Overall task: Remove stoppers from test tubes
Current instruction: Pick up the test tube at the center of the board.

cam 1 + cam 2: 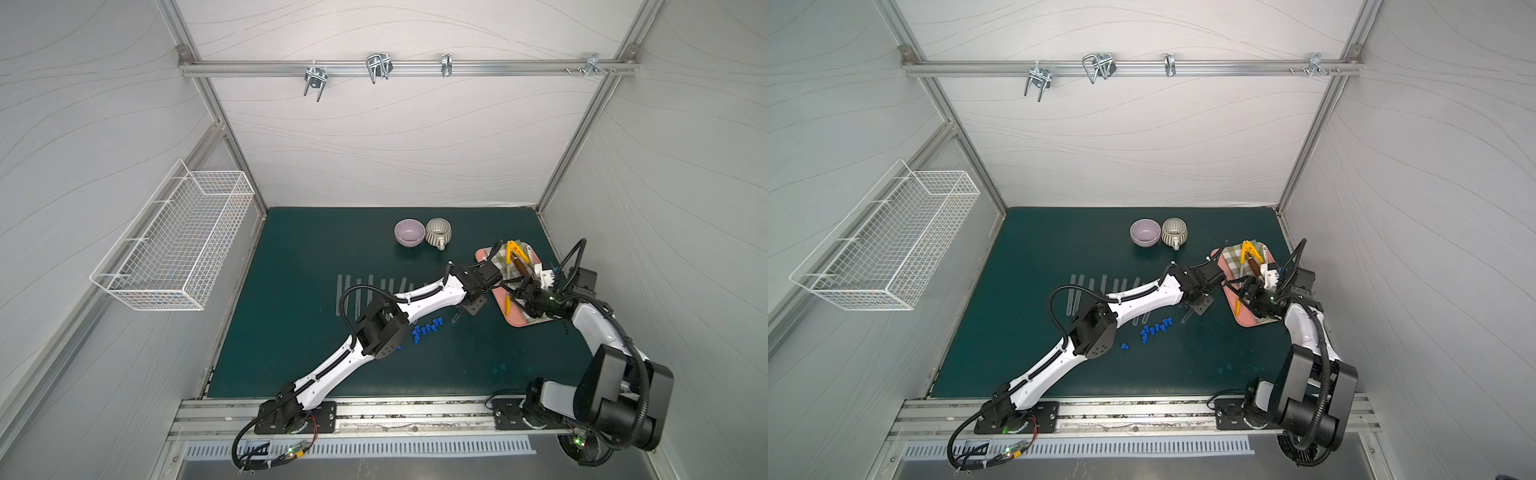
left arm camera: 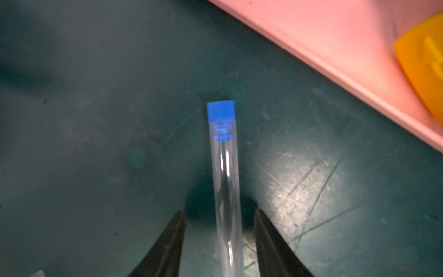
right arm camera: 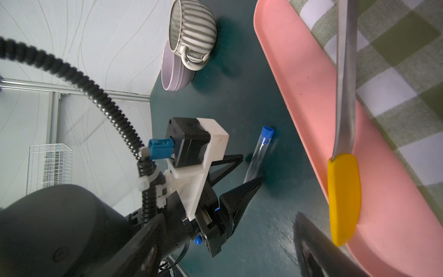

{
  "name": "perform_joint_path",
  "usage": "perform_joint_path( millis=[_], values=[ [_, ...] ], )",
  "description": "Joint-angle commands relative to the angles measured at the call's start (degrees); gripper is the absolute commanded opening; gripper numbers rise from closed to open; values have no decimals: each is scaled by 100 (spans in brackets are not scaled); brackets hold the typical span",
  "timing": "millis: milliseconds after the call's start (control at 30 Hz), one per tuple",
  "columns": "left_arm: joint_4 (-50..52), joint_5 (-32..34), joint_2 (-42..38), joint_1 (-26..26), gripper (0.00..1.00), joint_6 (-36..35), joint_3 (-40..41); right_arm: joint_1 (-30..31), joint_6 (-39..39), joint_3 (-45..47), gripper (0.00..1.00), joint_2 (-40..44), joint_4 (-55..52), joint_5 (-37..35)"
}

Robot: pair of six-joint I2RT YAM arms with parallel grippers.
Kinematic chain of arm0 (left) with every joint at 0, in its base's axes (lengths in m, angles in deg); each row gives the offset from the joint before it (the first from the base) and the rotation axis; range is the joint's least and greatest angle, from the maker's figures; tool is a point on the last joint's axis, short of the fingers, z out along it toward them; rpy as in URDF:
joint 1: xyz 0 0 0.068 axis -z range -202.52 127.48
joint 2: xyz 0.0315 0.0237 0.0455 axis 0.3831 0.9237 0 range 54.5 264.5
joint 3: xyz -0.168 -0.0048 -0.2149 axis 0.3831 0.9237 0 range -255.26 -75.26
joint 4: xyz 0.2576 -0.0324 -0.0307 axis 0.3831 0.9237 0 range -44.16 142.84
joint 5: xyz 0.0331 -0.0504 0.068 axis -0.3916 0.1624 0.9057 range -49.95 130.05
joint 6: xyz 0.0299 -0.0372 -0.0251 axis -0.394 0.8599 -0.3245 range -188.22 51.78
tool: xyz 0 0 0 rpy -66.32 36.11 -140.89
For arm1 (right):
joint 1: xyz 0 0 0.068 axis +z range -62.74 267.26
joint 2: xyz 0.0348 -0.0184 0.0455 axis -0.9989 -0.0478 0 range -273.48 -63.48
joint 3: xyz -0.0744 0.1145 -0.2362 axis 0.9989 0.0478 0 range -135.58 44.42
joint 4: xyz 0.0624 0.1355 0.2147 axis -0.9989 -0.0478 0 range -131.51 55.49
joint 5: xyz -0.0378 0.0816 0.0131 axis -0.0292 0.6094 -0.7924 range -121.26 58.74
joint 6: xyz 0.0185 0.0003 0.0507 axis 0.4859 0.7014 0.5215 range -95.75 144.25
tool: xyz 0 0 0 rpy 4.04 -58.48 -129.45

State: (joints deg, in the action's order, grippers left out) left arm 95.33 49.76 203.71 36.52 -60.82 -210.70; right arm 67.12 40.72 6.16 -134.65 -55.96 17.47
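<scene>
While the left gripper [image 2: 219,212] is poised low over the green mat [image 2: 96,120], a clear test tube [image 2: 226,191] is seen lying lengthwise between its two black fingers [image 2: 172,244]. A strip of mat shows on either side of the glass, so the jaws are spread around the tube and it is not pinched. The blue stopper [image 2: 221,112] is seated in the tube's mouth, out past the fingertips at the end that points away from the wrist. It lies near the rim of the pink tray [image 2: 335,48] but apart from it.

The right gripper [image 1: 514,296] is held over the tray's edge with its fingers set wide apart, and nothing is seen gripped between them. A yellow-handled tool [image 3: 344,199] rests on the tray just beside it.

In both top views, a cluster of loose stoppers [image 1: 426,328] is scattered on the mat in front of the left arm. A row of unstoppered tubes [image 1: 339,295] is laid out behind it, partly hidden by the arm. A lilac bowl [image 1: 409,232] and a striped cup [image 1: 438,232] are set side by side farther back.
</scene>
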Motion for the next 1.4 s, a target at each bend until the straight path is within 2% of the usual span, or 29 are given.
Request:
perform_joint_path(
  millis=[0, 133, 300, 600, 833, 967, 1067, 1233, 1367],
  values=[
    [175, 66, 260, 28, 44, -56, -194, -51, -137, 38, 83, 132, -27, 75],
    [178, -82, 252, 28, 31, -6, -207, -69, -135, 43, 82, 150, -35, 75],
    [236, -254, 230, -16, 27, 29, -229, -86, -135, 49, 82, 208, -48, 75],
    [276, -505, -56, -198, 8, 158, -229, -103, -110, 65, 82, 231, -52, 110],
    [283, -789, -716, -482, 3, 99, -123, -113, -87, 65, 82, 266, -25, 172],
    [-254, -1110, -1586, -662, 2, -32, 793, -104, 109, 144, 83, 212, 212, 340],
    [-491, -1062, -2294, -688, 2, -330, 1539, 8, 97, 122, 83, 194, 236, 391],
    [-608, -889, -3416, -752, 2, -680, 2736, 535, 153, -69, 83, 50, 225, 376],
    [-1091, -979, -4461, -855, 2, -928, 4149, 1228, 84, -357, 81, -210, 173, 425]
  ],
)
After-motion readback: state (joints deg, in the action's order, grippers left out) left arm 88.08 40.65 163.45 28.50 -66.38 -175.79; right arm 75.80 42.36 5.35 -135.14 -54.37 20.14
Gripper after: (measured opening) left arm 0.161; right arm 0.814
